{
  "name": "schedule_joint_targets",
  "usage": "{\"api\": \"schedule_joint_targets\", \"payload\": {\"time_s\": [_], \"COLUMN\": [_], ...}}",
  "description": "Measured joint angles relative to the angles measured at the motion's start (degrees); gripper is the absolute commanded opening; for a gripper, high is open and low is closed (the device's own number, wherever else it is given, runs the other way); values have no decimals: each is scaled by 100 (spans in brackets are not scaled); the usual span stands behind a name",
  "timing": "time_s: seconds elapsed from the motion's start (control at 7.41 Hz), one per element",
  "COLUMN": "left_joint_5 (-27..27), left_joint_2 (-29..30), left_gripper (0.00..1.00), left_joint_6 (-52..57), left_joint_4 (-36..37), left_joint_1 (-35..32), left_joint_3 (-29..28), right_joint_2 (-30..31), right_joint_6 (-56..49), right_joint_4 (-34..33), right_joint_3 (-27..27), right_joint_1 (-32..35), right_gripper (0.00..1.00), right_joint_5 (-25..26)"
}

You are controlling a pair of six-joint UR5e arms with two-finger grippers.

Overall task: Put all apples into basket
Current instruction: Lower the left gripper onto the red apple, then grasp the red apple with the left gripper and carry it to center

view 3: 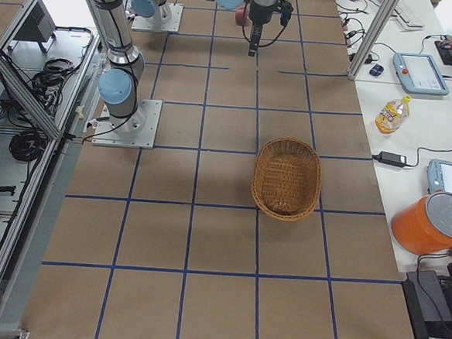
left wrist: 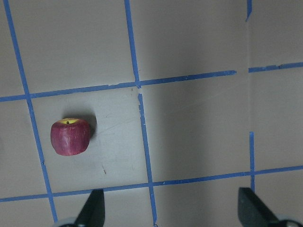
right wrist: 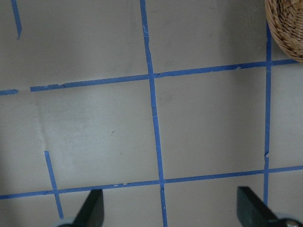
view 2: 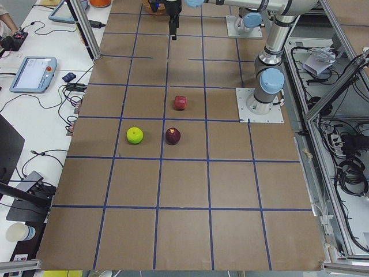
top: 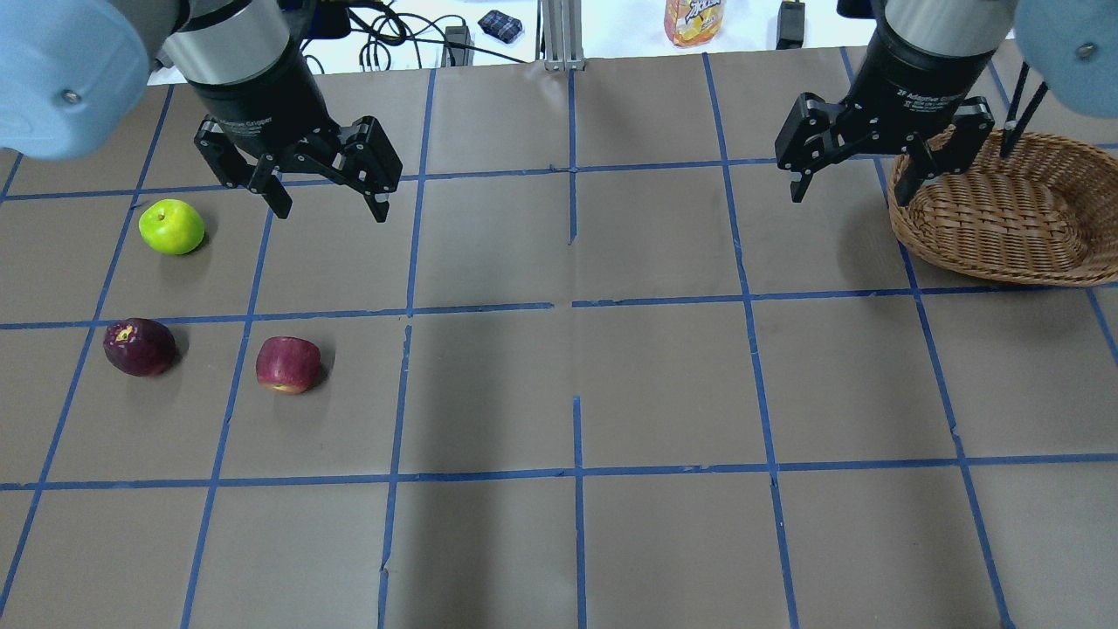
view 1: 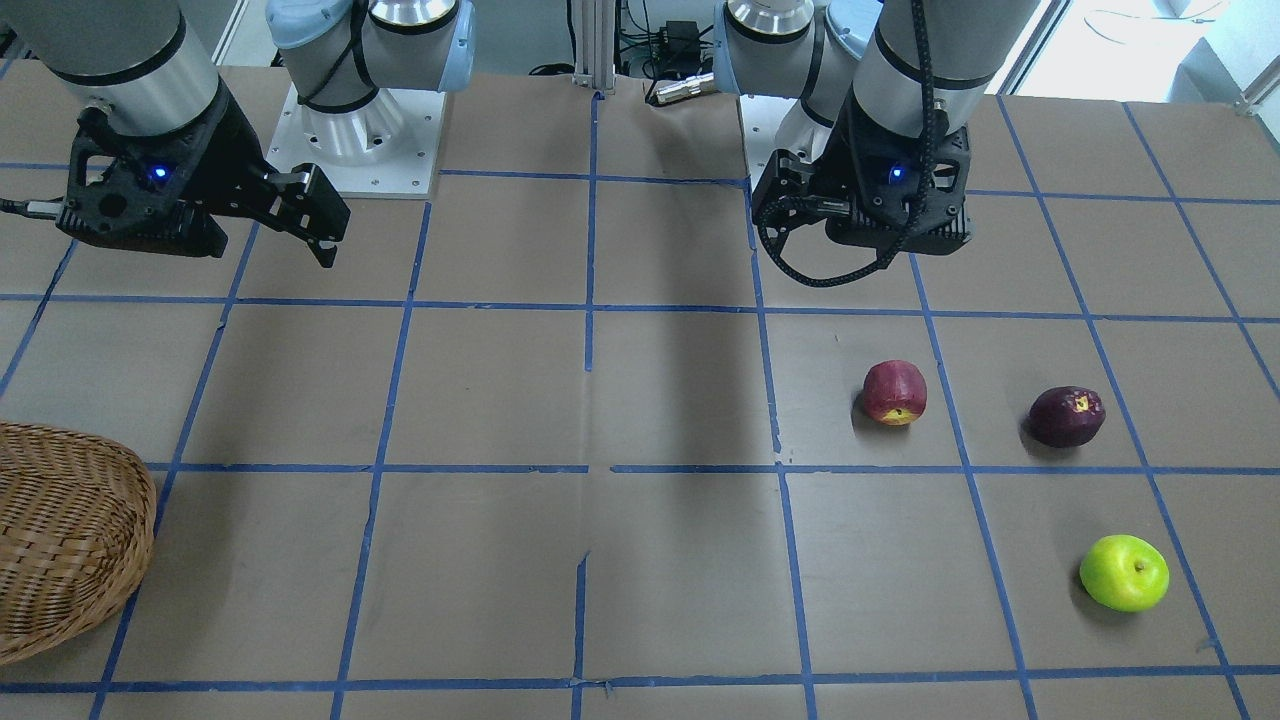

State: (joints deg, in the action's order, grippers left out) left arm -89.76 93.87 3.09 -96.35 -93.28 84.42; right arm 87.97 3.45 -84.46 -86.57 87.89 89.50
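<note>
Fingers spread on left gripper (top: 330,208) and right gripper (top: 847,188), both empty. At left: red yellow-patched apple (top: 287,364), dark maroon apple (top: 138,347), bright green apple (top: 172,226). Light-brown woven wicker basket (top: 996,273) far right. Advice: centre left jaws over one apple, descend straight.

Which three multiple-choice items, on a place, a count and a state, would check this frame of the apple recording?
1. Where is the basket?
A. in the middle
B. on the robot's right side
C. on the robot's left side

2. How many apples lie on the table, outside the basket?
A. one
B. two
C. three

3. How are the left gripper and right gripper?
A. both open, empty
B. both shut
C. left shut on an apple

Answers:
1 B: the overhead view shows it by the right arm.
2 C: green, maroon and red all lie on the left side, and the basket holds nothing.
3 A: both sets of jaws are spread with nothing between them.
</note>
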Motion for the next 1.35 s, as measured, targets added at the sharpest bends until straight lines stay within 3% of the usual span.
{"api": "schedule_joint_targets", "payload": {"time_s": [0.4,0.94,1.35], "left_joint_5": [29,41,46], "left_joint_2": [128,500,910], "left_gripper": [100,100,100], "left_joint_6": [1400,2522,2537], "left_joint_4": [610,3090,3986], "left_joint_1": [1017,2129,2222], "left_joint_3": [928,2843,3259], "right_joint_2": [0,0,44], "right_joint_6": [6,-1,1], "right_joint_4": [0,0,0], "right_joint_3": [0,0,-152], "right_joint_1": [0,0,0], "right_gripper": [100,100,100], "right_joint_5": [-3,-3,17]}}
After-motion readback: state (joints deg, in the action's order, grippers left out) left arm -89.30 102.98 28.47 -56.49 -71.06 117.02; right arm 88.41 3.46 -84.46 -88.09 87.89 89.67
